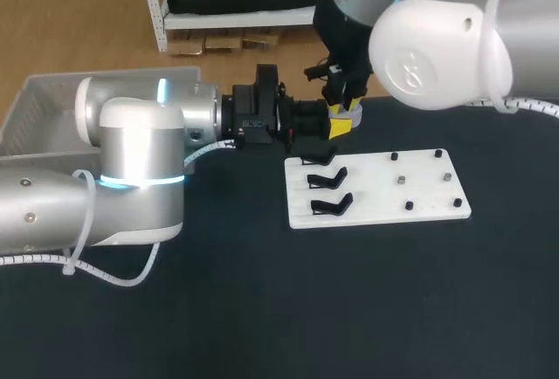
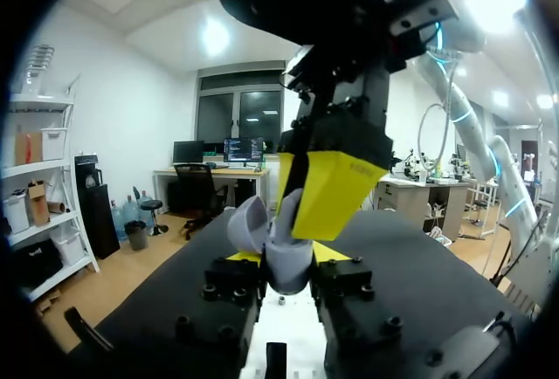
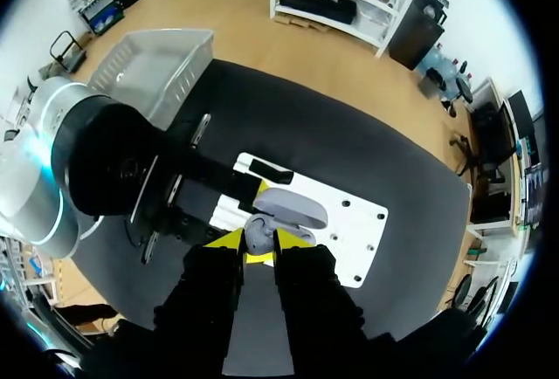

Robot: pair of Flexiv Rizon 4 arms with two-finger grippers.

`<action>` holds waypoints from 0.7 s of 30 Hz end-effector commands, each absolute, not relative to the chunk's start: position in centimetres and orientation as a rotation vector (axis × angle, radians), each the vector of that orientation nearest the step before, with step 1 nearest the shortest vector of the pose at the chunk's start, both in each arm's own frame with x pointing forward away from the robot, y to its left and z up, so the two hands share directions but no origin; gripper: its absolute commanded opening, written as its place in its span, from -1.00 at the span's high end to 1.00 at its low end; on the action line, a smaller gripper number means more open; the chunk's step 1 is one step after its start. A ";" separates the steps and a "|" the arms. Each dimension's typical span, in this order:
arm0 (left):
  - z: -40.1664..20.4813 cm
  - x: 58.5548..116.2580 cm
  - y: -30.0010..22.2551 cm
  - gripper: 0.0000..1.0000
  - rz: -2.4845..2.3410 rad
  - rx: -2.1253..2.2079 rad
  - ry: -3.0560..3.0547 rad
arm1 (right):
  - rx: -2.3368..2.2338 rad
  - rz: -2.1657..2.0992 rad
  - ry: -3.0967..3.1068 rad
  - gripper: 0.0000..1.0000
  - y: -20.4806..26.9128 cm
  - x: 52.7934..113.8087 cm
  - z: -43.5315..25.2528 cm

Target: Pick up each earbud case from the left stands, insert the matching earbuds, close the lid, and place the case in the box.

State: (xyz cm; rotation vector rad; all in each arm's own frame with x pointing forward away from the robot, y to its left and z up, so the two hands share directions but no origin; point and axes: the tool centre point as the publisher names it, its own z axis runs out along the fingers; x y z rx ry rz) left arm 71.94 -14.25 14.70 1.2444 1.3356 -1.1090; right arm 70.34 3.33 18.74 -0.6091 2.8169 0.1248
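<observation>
Earbud case (image 2: pixel 278 241) open, gripped by left gripper (image 2: pixel 284 265), right gripper (image 3: pixel 258 244) just above

CAM | head: high behind me, looking down on my whole table (image 1: pixel 262 309) from afar | left wrist: low over the table, facing level across it, very near the case (image 2: pixel 284 257) | right wrist: overhead, facing straight down on the white board (image 3: pixel 349 230), close | shared: I get the case and board in all three
</observation>
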 end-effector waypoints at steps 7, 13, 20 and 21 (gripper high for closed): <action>14.8 71.9 -14.3 1.00 -1.107 1.240 1.329 | -0.606 0.121 2.810 0.44 3.5 70.6 19.0; 14.8 71.9 -14.3 1.00 -1.107 1.240 1.329 | -0.609 0.120 2.806 0.41 3.5 70.5 19.1; 14.8 71.9 -14.3 1.00 -1.107 1.240 1.329 | -0.609 0.115 2.807 0.37 3.5 70.5 19.2; 14.8 71.9 -14.3 1.00 -1.107 1.240 1.329 | -0.608 0.113 2.806 0.37 3.4 70.5 19.2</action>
